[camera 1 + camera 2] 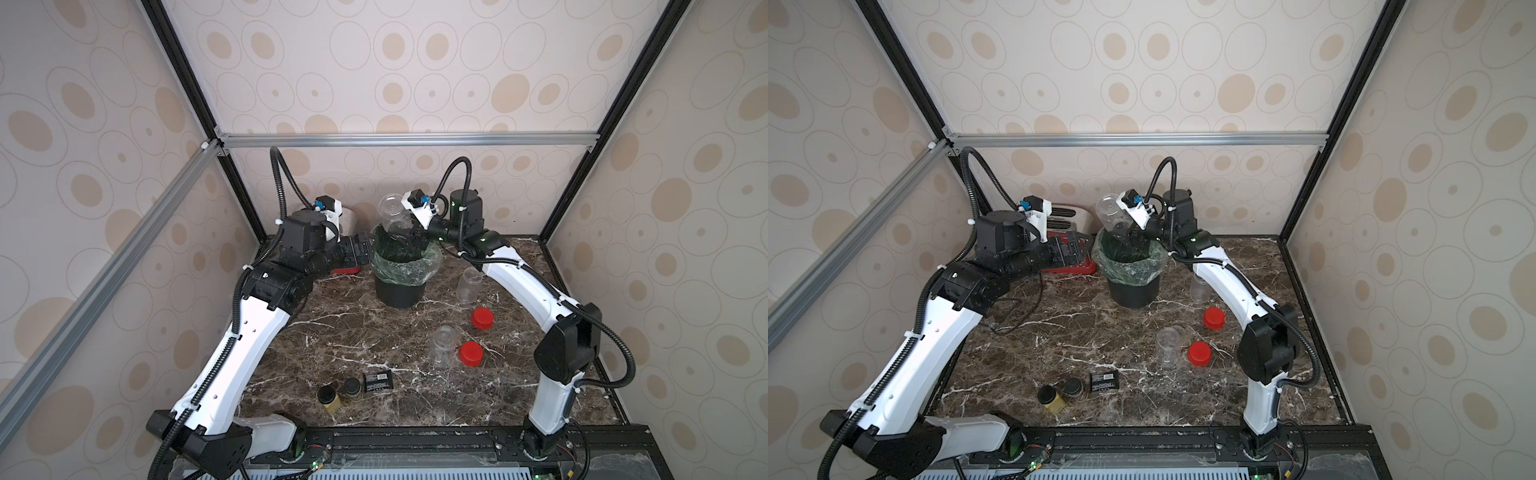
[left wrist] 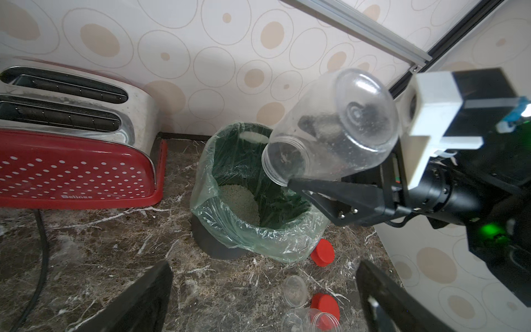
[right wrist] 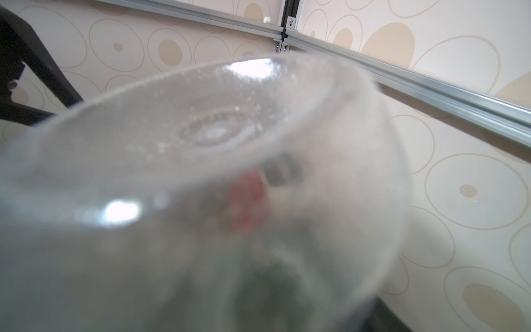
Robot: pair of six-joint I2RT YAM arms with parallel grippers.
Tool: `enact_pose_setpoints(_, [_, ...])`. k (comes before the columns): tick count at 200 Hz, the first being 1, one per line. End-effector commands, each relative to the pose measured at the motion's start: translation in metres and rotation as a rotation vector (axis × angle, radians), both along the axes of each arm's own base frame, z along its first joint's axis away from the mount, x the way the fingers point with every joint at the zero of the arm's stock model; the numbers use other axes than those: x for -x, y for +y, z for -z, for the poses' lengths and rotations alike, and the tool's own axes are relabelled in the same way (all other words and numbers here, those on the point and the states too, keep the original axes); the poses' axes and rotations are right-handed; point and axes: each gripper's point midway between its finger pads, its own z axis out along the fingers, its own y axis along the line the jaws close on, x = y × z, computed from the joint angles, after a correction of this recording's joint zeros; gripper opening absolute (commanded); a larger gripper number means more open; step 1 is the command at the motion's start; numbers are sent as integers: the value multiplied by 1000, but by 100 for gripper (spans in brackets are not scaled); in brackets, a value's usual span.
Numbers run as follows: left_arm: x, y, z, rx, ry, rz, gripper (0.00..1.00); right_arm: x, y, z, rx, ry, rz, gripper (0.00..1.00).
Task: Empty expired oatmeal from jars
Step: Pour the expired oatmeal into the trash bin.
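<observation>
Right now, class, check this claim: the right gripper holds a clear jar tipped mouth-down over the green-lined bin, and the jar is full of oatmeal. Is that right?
No: the jar is empty but for specks, as the left wrist view shows; the oatmeal lies in the bin. The right gripper does hold it tipped mouth-down over the green-lined bin.

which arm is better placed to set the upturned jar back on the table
Likely right. The right claw grips the upturned jar above the bin, where the oatmeal lies. The left claw is open and empty beside the bin.
</observation>
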Motion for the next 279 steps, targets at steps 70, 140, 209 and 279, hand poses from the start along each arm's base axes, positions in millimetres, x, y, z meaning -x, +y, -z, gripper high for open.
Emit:
enact_pose_setpoints(70, [5, -16, -11, 10, -80, 118, 99, 29, 10, -20, -19, -63, -148, 24])
enact_pose_setpoints(140, [3, -17, -11, -4, -92, 127, 99, 22, 12, -4, 16, -12, -156, 24])
enact_pose_setpoints(209, [-15, -46, -26, -93, -237, 150, 99, 34, 16, -22, -46, 15, -217, 24])
enact_pose_setpoints(279, [-48, -57, -29, -40, -322, 90, 96, 36, 18, -24, -64, 25, -233, 24])
